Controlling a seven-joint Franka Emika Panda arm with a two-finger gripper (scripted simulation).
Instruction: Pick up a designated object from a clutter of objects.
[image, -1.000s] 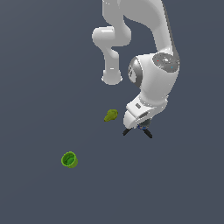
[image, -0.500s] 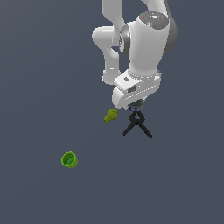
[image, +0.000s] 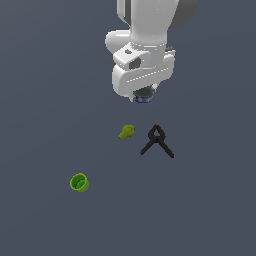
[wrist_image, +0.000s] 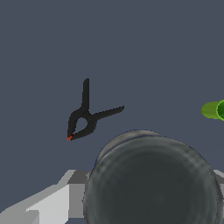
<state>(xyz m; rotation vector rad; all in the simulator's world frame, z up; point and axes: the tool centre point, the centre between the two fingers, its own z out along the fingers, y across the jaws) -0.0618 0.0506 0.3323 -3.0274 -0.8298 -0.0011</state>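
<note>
The designated object, a short round can with a dark grey top and a blue band, hangs under the white hand, well above the floor. My gripper is shut on it. The hand's body hides the fingers in the exterior view. In the wrist view the can's dark top fills the near part of the picture, with a grey finger beside it. The rest of the clutter lies on the floor below: a black A-shaped clamp with a red tip, a yellow-green pear-shaped lump and a bright green cup.
The wrist view also shows the clamp and, at the picture's edge, the green cup standing upright. The floor is a plain dark grey surface. The white arm rises out of the exterior view's top.
The hand has risen from beside the clamp and the pear-shaped lump, taking the can up with it. The clamp, partly covered before, now shows whole.
</note>
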